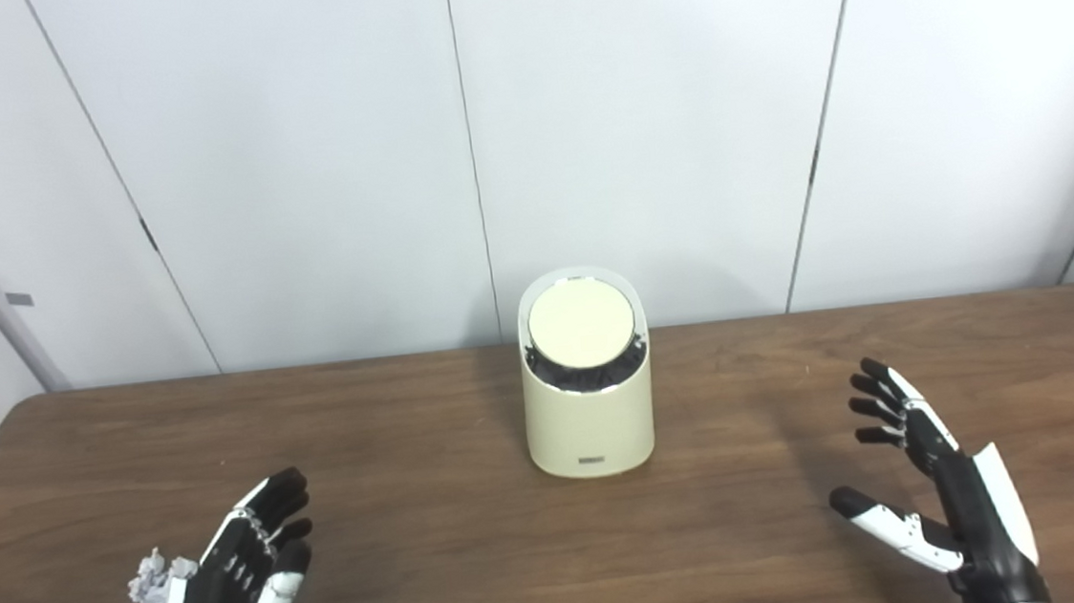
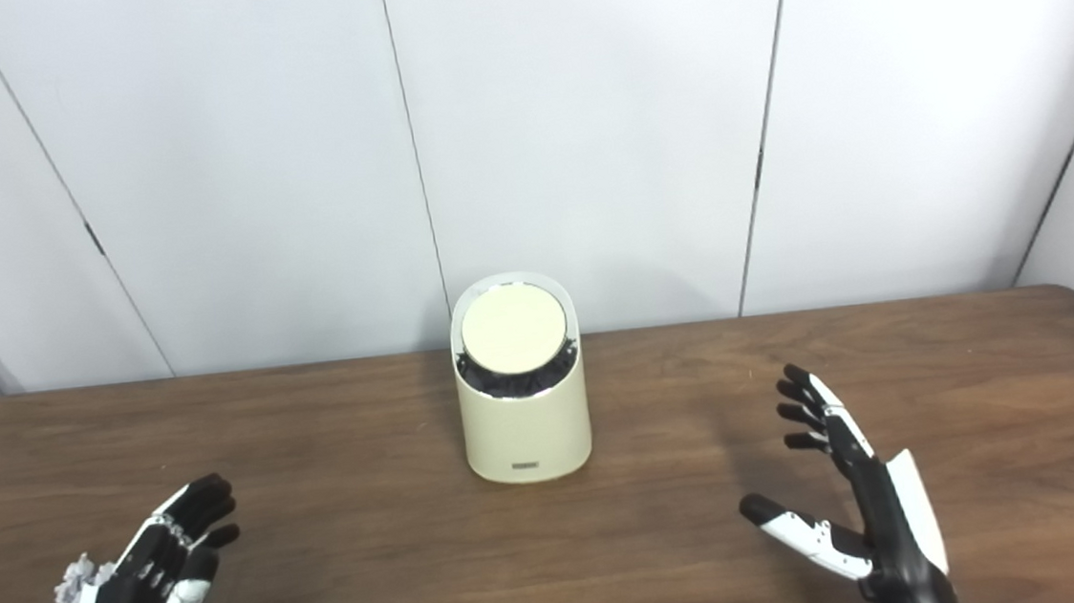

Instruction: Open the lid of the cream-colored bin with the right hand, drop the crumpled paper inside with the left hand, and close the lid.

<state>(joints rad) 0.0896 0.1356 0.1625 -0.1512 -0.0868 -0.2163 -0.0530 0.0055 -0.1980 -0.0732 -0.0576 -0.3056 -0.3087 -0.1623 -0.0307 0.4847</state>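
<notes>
While lid [image 1: 582,325] shut, paper on table [image 1: 431,415]

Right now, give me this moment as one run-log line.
cream-colored bin: lid shut | crumpled white paper: on table by left hand | left hand: open | right hand: open, apart from bin

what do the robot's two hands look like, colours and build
Both are the same build: black jointed fingers with black tips, and white shell panels. The left hand shows a black back with small silvery joints along the fingers and white edging. The right hand has a white-cased thumb ending in a black tip, a white plate along its outer edge and a black wrist. No loose cables or markings are visible.
</notes>
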